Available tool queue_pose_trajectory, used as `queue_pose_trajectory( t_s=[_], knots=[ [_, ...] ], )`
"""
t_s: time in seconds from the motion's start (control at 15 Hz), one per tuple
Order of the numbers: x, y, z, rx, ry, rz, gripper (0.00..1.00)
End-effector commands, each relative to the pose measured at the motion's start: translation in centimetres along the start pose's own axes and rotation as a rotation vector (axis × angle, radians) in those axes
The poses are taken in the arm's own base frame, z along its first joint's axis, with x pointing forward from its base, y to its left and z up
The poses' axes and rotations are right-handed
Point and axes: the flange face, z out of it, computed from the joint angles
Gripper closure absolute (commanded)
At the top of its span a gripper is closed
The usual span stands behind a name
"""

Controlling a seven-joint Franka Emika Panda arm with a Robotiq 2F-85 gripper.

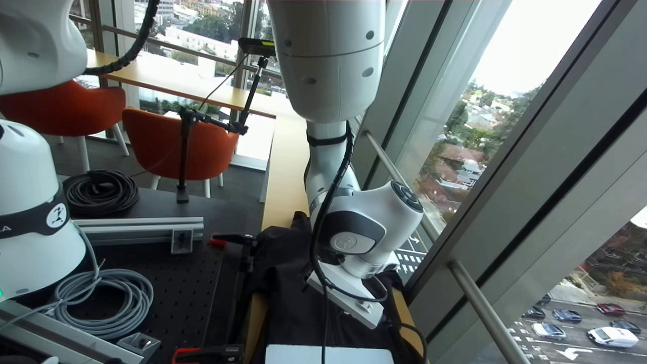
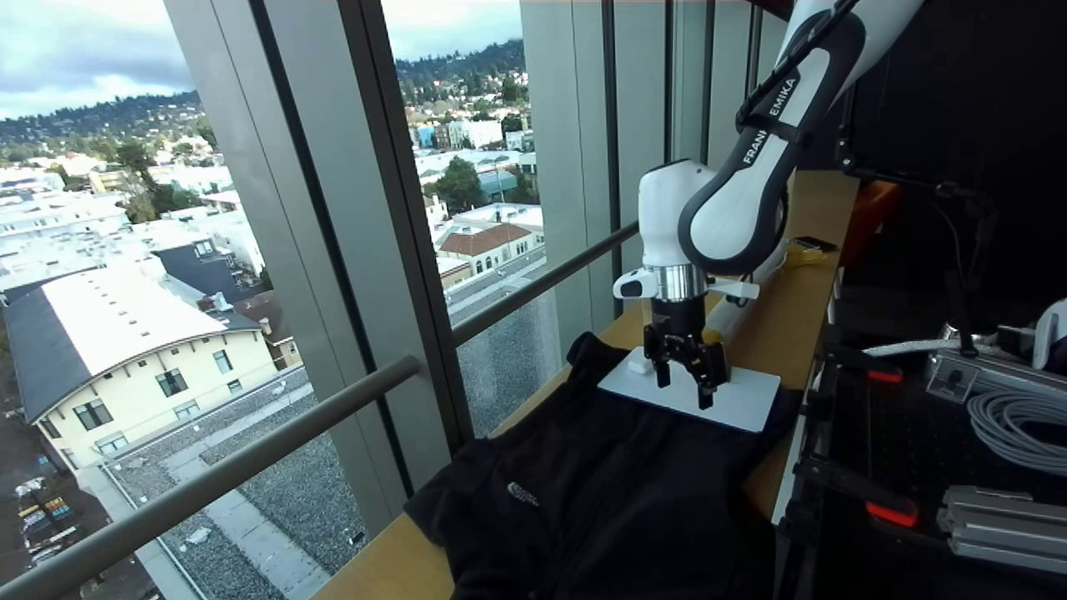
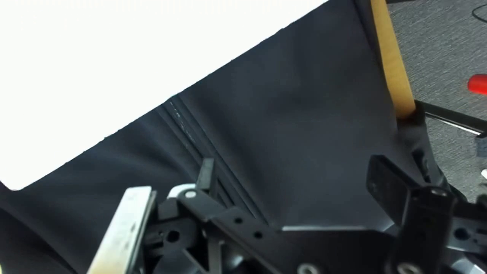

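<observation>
My gripper (image 2: 685,388) points down in an exterior view, its black fingers apart with nothing between them. In the wrist view its fingers (image 3: 291,175) stand wide open above black cloth. The cloth is a black jacket (image 2: 600,492) with a zip and a small white logo, spread over a wooden ledge (image 2: 392,567). It also shows in the wrist view (image 3: 304,125) and in an exterior view (image 1: 290,308). A flat white panel (image 2: 750,396) lies on the jacket under the gripper. It fills the upper left of the wrist view (image 3: 95,76). A small white block (image 2: 640,360) sits at the panel's edge.
A metal handrail (image 2: 333,417) and windows run along the ledge. A black perforated table (image 1: 177,288) beside it carries coiled grey cable (image 1: 141,303), aluminium bars (image 1: 136,225), red-tipped clamps (image 2: 892,512) and a camera stand (image 1: 184,156). A yellow item (image 2: 802,255) lies farther along the ledge.
</observation>
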Motion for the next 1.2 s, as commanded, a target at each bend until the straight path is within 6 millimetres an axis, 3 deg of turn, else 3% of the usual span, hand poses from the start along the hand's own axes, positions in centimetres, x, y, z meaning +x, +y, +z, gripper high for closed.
queue_pose_trajectory(
  t_s=[0.0,0.33,0.67,0.87,1.13],
  knots=[
    [-2.6,1.0,-1.7,-0.017,-0.015,-0.021,0.0],
    [-6.0,5.3,-2.5,-0.036,0.004,-0.106,0.0],
    [-8.8,11.0,-4.0,-0.074,0.002,-0.178,0.0],
    [-9.1,13.8,-3.7,-0.07,-0.017,-0.231,0.0],
    [-8.4,16.5,-1.4,-0.043,-0.039,-0.313,0.0]
  ],
)
